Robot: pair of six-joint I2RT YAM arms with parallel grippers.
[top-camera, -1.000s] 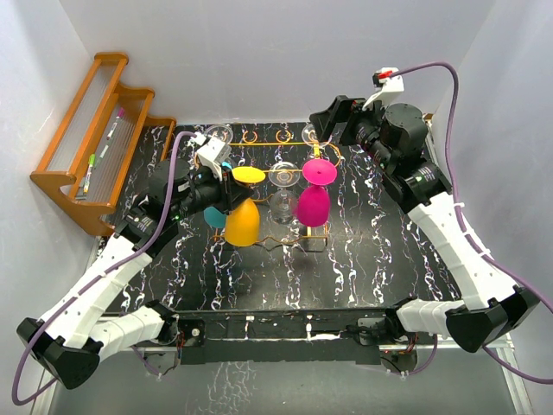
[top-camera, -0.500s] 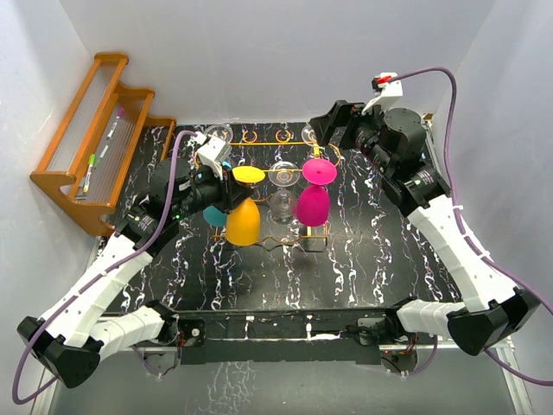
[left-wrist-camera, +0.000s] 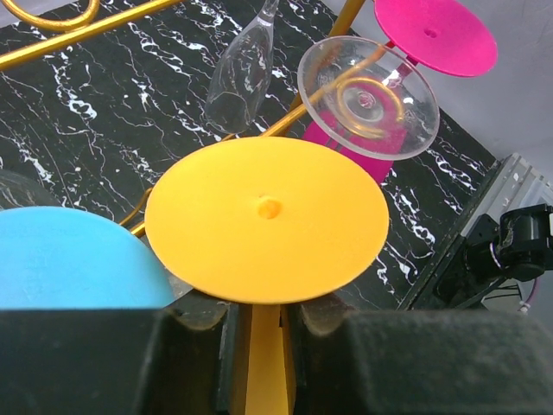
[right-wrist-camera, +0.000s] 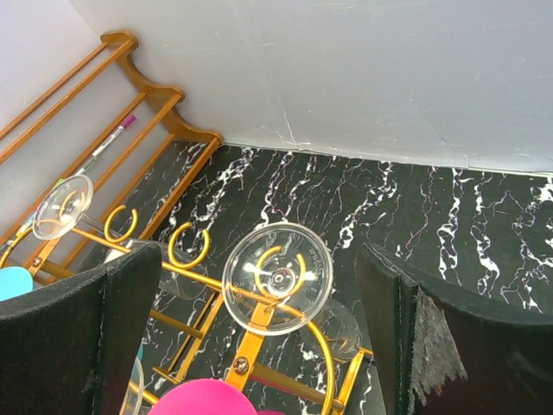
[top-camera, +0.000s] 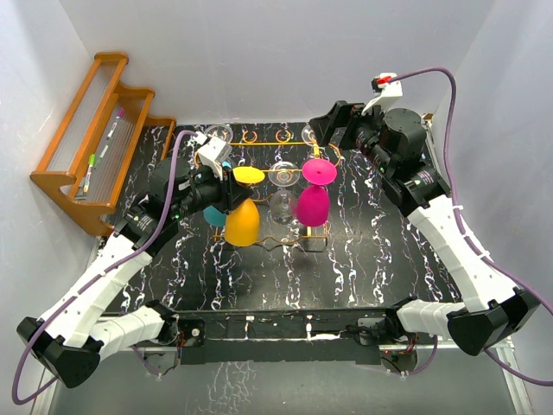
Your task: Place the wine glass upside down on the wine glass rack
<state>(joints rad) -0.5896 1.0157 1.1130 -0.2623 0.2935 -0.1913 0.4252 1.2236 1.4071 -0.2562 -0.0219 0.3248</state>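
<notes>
My right hand [top-camera: 327, 130] had open air over the wire rack [top-camera: 278, 136], but the clear glass [right-wrist-camera: 277, 277] and pink glass [top-camera: 311, 206] sat right below. Front worktop [top-camera: 363, 268] was wide open.

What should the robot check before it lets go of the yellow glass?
1. Yellow wine glass upside down: ok, foot up and bowl down.
2. Left jaws shut on its stem: ok, the left wrist view shows the stem pinched between them.
3. Stem seated in a slot of the wine glass rack: cannot tell, the yellow foot hides it.
4. Gap to the blue glass: cannot tell, the two feet are very close together in the left wrist view.
5. Right jaws out of the way: ok, they are open, by the clear glass at the rack's far side.
</notes>
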